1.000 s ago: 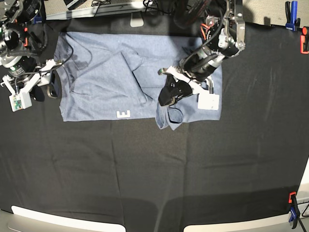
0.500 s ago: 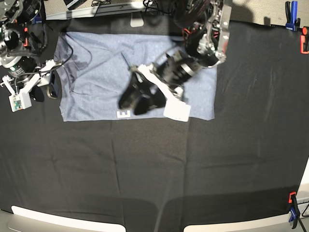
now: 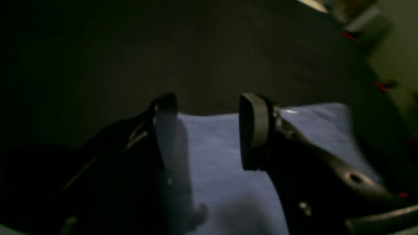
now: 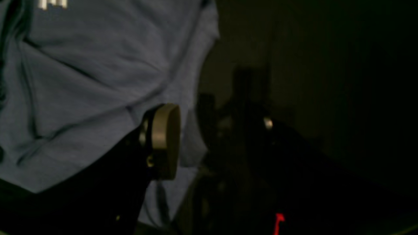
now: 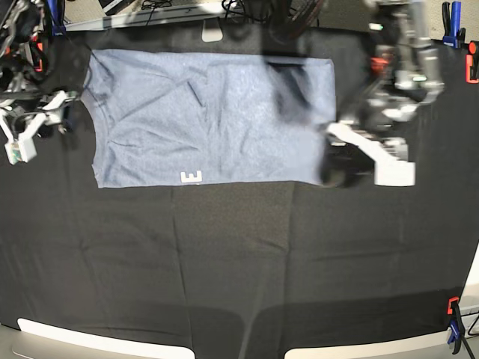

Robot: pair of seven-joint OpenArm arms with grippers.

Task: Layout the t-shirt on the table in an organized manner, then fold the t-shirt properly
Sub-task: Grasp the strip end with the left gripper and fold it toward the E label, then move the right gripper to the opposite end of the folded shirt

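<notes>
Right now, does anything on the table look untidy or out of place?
Mostly tidy. The t-shirt lies as a flat rectangle on the table, but creases run across its middle, and a bit of white lettering peeks out at its near edge.

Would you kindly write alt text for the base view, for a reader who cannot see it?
A light blue-grey t-shirt lies spread in a rough rectangle on the far half of a black-clothed table, a scrap of white lettering at its near edge. The blurred left tool hangs just off the shirt's right edge; the right tool sits at its left edge.
</notes>
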